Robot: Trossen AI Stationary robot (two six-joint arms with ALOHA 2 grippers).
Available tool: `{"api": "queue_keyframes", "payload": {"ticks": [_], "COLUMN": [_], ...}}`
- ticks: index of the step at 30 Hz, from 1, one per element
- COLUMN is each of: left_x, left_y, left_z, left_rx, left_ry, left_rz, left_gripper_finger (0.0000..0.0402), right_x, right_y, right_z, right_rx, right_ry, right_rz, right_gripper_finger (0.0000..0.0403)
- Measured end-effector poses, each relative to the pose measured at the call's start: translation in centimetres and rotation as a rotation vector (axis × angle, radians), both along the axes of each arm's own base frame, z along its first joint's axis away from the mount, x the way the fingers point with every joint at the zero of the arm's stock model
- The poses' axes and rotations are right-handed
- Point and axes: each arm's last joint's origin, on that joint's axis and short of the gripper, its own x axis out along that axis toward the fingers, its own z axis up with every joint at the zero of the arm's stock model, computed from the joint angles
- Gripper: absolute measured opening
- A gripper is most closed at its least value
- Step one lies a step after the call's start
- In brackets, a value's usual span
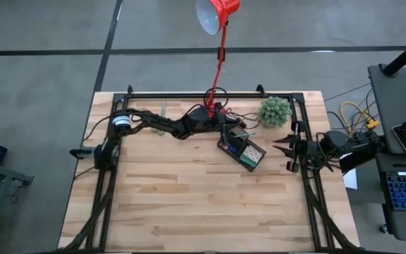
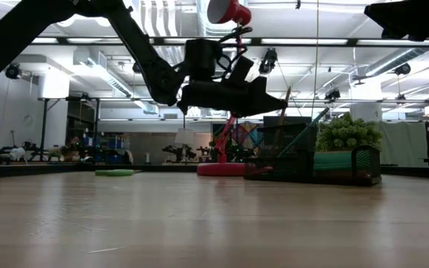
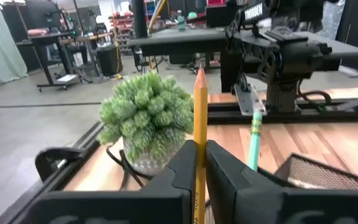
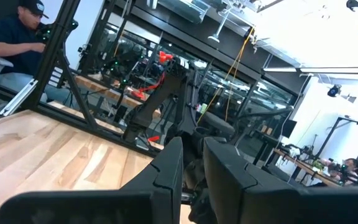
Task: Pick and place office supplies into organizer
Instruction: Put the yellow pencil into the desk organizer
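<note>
- My left end effector (image 3: 197, 163) is clenched on the yellow pencil (image 3: 199, 118); in the left wrist view the pencil stands upright between my two dark fingers (image 3: 173, 177), its sharpened tip rising above them.
- In the high view this left end effector (image 1: 225, 132) sits at the far middle of the worktop (image 1: 189, 197), just beside the far corner of the organizer (image 1: 249, 154).
- In the low view it hangs above the worktop, near the organizer (image 2: 348, 167) but not touching it.
- A teal pen (image 3: 254, 137) stands tilted close past the pencil, its lower end dropping behind the mesh rim of the organizer (image 3: 328, 174).
- The organizer is a black mesh tray lying at an angle on the worktop, with small coloured items in its compartments; I cannot make them out one by one.
- The green ball-shaped plant (image 1: 275, 111) stands just beyond the organizer, toward the far right corner of the worktop.
- The red desk lamp (image 1: 218, 28) rises from the far edge, its shade hanging out past the worktop.
- My right end effector (image 1: 287, 152) waits at the right edge of the worktop, well apart from the organizer; its fingers (image 4: 166, 168) stand a little apart with nothing between them.
- In the right wrist view a person (image 4: 17, 37) sits in the room beyond the worktop.
</note>
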Motion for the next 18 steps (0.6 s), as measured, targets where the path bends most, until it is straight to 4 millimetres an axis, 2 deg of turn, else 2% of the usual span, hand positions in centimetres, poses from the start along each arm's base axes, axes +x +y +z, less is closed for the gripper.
{"api": "queue_keyframes", "payload": {"ticks": [18], "left_x": [-0.9], "left_y": [0.1], "left_z": [-1.2], "left_rx": [-0.089], "left_ry": [0.022], "left_rz": [0.009], "left_gripper_finger": [0.0004], "right_x": [0.0], "right_y": [0.0], "right_z": [0.0], "right_rx": [0.0], "right_ry": [0.0], "right_rz": [0.0], "right_gripper_finger": [0.0056]}}
